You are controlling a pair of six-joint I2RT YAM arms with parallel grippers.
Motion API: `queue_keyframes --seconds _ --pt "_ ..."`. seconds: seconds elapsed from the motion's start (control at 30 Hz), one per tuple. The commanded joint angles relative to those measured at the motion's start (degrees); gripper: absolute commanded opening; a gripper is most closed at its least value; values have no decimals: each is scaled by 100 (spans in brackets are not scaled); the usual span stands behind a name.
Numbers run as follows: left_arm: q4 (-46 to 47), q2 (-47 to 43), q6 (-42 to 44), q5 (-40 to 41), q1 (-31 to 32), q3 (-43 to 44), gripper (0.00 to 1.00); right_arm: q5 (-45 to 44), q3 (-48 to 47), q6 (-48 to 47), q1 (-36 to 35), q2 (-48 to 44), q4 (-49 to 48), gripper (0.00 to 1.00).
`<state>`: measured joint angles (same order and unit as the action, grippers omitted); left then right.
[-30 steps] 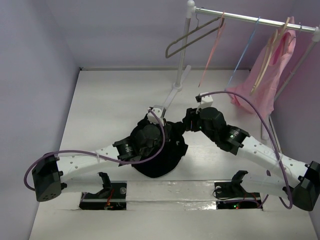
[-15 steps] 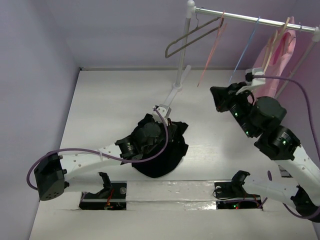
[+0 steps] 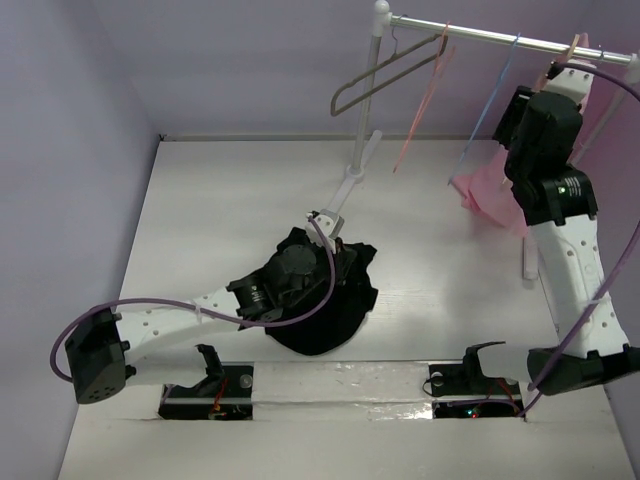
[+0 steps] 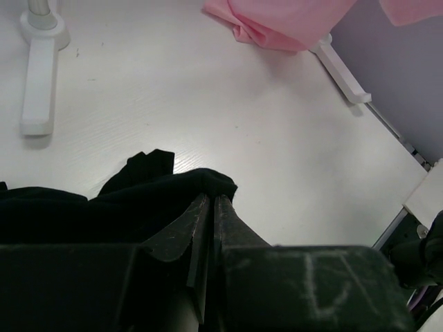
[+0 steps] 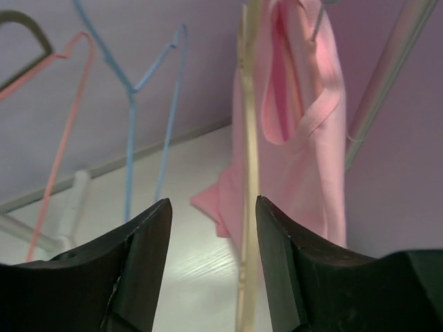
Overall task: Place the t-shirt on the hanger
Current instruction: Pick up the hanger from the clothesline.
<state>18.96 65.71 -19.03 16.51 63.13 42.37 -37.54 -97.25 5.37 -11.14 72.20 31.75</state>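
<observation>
T-shirt [image 3: 345, 300]: black crumpled heap, top-view centre on worktop [image 3: 220, 200], partly hidden under arm; left claw [image 4: 211, 202] clamped on fold. Hanger [image 5: 248, 138]: tan strip, right-wrist-view centre, ends cut off, seen between parted right claw [image 5: 211, 204].

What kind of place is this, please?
Probably a small robot test booth, not a home: plain lilac walls close around a white table, and a small clothes rail holds hangers and a pink garment.
</observation>
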Motion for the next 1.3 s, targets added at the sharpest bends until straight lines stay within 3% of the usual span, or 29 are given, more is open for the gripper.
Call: queue_keyframes --seconds 0.0,0.27,0.5,0.67,0.7,0.73,0.93,1.27 --pt "608 -296 136 -78 -20 -123 0 325 -505 35 515 100 235 59" --pt "767 -384 171 -236 -20 -352 0 1020 -655 289 1061 654 315 59" --pt "820 -454 145 -359 -20 -423 0 1170 -497 325 1263 874 157 44" --pt "820 -480 154 -351 -20 -431 0 1205 -338 316 1316 865 -20 39" --pt "820 -480 154 -342 -20 -440 0 1205 -373 307 1316 883 -11 35" --pt "820 -480 154 -333 -20 -440 0 1179 -391 307 1316 900 -19 25" --pt "846 -516 154 -315 -20 -475 0 1188 -426 263 1316 813 -55 0" --pt "872 -428 145 -315 -20 -467 0 1750 -22 -18 1316 -22 -916 0"
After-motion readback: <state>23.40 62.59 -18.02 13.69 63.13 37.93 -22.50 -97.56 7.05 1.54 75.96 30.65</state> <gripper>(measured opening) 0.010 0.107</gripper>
